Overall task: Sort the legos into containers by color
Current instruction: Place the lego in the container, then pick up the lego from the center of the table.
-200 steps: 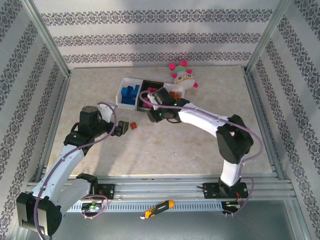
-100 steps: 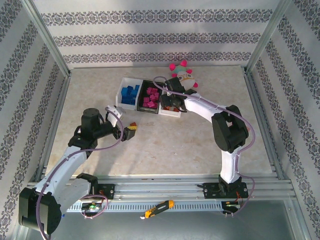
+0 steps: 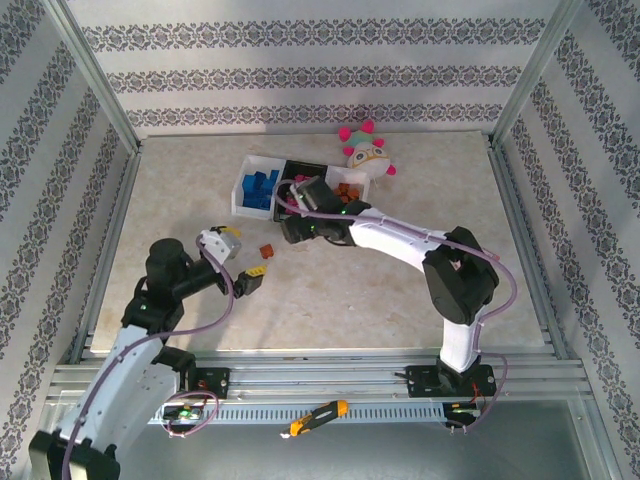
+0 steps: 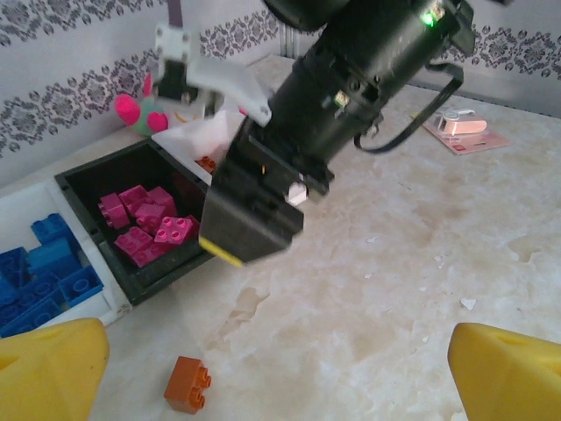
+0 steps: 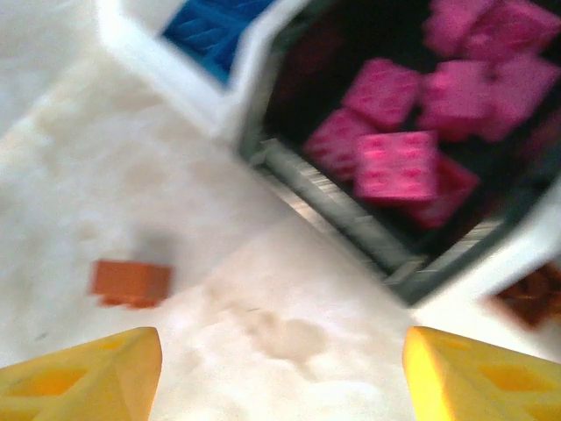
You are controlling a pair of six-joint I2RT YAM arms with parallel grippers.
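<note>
Orange brick (image 4: 188,384): one, loose on the table (image 4: 421,263), just outside the bins (image 3: 240,195). It is apparently the last unsorted, though the right arm (image 3: 400,235) hides part of the row from above.
Blue bricks (image 4: 44,272): left white bin.
Pink bricks (image 4: 145,232): black middle bin.
Orange-brown bricks (image 5: 535,298): right white bin, blurred.
Left gripper (image 4: 280,377): jaws spread wide, empty, near the loose brick.
Right gripper (image 5: 280,377): jaws apart, nothing between them, over the table beside the black bin.

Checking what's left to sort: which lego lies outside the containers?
The lone orange-brown lego on the table, near the black container; every other lego seen lies inside a container.
</note>
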